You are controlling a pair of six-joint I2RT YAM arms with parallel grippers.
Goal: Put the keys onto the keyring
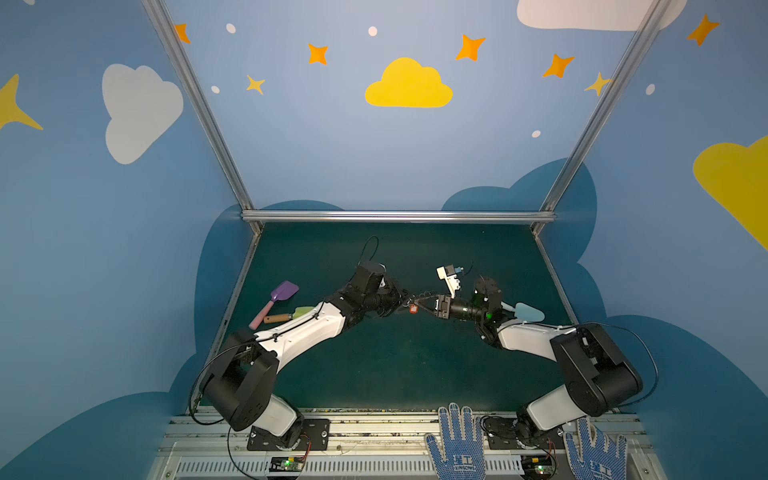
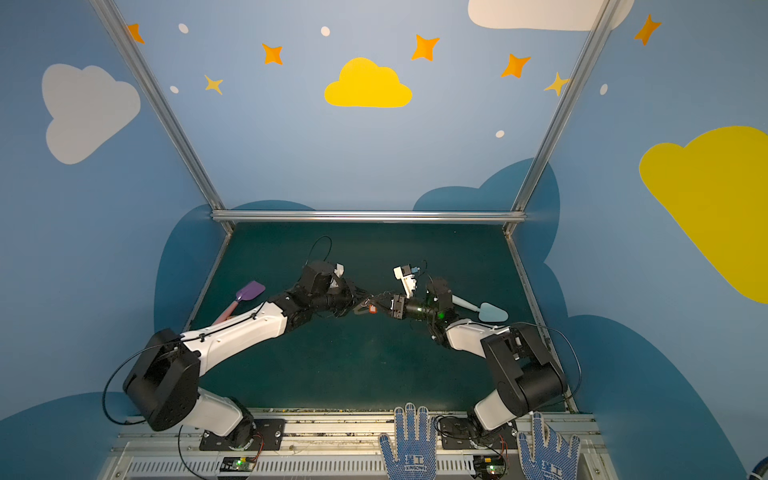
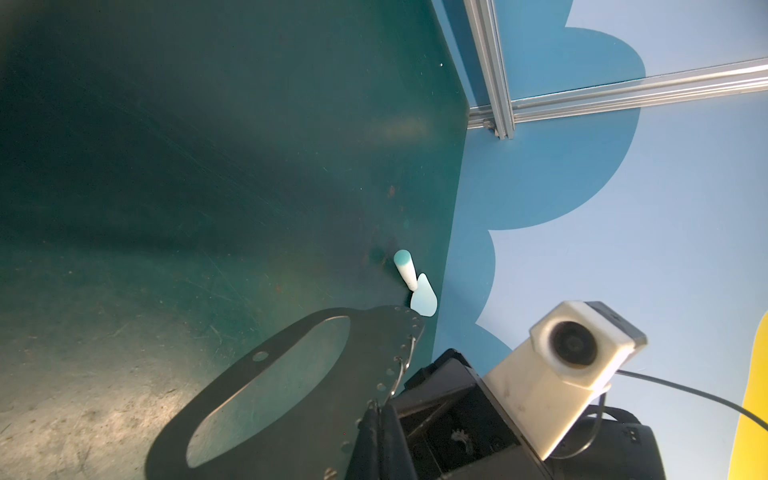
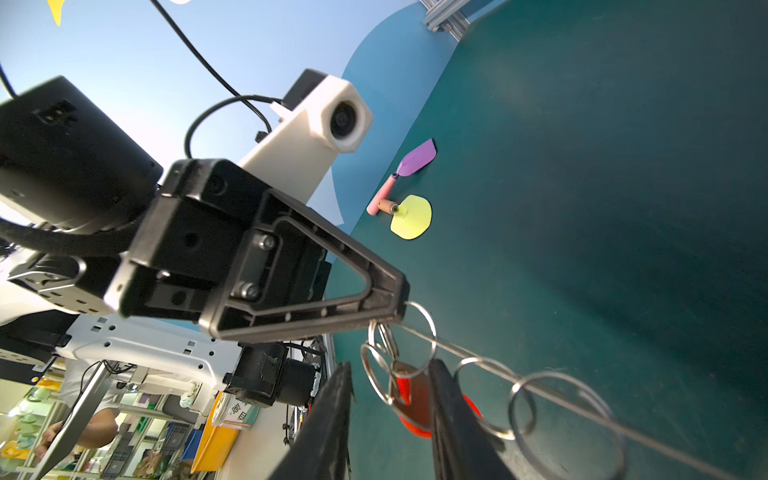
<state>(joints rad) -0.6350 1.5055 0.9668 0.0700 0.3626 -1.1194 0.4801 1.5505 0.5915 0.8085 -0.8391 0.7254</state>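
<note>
The keyring (image 3: pixel 340 395), a flat grey plate with a long oval slot and small edge holes, is held above the green table. My left gripper (image 3: pixel 376 411) is shut on its holed edge. In the right wrist view the plate shows edge-on as a thin line (image 4: pixel 478 358) with split rings hanging on it. The keys (image 4: pixel 405 390), a red-orange tag on small rings, hang from that edge between the spread fingers of my right gripper (image 4: pixel 390 365), which is open. In both top views the two grippers (image 1: pixel 401 299) (image 1: pixel 424 305) meet mid-table, with the red tag (image 2: pixel 372 308) between them.
A purple shovel (image 1: pixel 282 293) and a yellow-green shovel (image 1: pixel 291 314) lie at the left, by the left arm. A light blue shovel (image 1: pixel 528 311) lies at the right behind the right wrist. Two blue dotted gloves (image 1: pixel 457 440) rest on the front rail.
</note>
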